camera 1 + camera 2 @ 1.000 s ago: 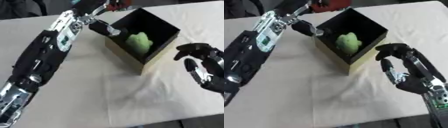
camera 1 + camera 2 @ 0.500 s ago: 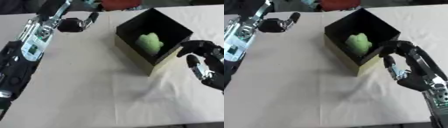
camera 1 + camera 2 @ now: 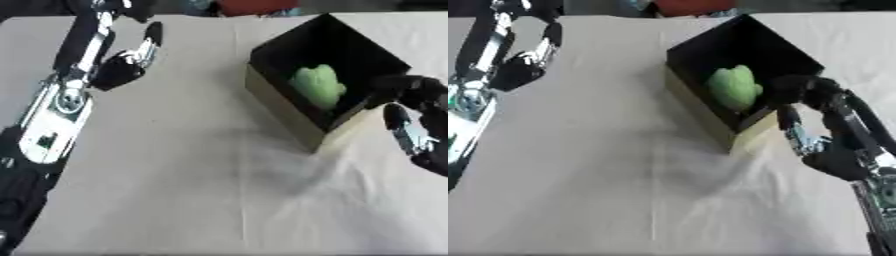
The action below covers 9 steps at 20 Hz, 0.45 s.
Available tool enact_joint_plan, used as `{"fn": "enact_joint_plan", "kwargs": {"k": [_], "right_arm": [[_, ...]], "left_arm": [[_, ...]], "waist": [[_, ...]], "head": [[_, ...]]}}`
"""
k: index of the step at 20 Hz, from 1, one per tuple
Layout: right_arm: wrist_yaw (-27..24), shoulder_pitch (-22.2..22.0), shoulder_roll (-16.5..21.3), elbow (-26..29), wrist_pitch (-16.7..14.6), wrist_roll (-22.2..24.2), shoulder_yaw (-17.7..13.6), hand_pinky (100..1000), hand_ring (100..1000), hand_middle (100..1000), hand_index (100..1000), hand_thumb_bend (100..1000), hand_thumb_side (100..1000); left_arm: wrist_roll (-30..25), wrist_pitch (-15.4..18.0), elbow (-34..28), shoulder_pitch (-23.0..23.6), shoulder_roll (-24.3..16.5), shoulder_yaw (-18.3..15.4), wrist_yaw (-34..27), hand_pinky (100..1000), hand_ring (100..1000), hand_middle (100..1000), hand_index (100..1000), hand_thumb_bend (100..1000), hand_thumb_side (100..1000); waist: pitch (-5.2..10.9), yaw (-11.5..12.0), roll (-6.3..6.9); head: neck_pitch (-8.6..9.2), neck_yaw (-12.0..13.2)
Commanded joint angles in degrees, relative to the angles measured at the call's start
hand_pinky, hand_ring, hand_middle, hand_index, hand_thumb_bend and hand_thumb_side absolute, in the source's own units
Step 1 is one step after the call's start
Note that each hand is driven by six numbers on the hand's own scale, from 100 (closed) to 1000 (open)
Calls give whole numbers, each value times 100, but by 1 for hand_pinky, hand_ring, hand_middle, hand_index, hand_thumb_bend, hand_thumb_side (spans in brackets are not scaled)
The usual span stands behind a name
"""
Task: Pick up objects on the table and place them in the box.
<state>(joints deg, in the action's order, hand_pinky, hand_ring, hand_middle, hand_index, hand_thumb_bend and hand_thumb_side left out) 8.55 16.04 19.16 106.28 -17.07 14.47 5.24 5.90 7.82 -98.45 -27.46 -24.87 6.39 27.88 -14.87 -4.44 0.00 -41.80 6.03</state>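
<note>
Left hand [image 3: 122, 67] withdrawn from box [image 3: 289, 112] | green object [image 3: 318, 87] inside

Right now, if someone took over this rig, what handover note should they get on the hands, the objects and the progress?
Left hand: held over the cloth-covered table at far left, fingers relaxed, holding nothing.
Right hand: fingers curled at the near right corner of the black open-topped cardboard box; whether it touches the box is unclear.
Done: a pale green soft object lies inside the box.
Left: no other loose objects show on the cloth.
</note>
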Motion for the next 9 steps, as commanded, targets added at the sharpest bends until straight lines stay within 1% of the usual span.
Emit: {"fn": "enact_joint_plan", "kwargs": {"k": [1,5,9], "right_arm": [[28,21,84,74,-3,-79,-71,657,606,568,804,100,593],[31,10,66,69,-7,-126,-52,656,605,567,804,100,590],[30,6,56,66,-7,-167,-54,655,604,567,804,100,589]], "left_arm": [[-61,-264,-529,250,33,-121,-300,721,620,593,792,183,834],[-172,-424,-1012,826,112,-160,-689,719,616,589,791,178,859],[-323,-534,-1124,1015,176,-249,-1104,717,611,584,789,177,874]], "waist": [[88,-10,-5],[110,-49,-14],[114,-71,-24]], "head": [[-42,41],[-93,58],[-101,51]]}}
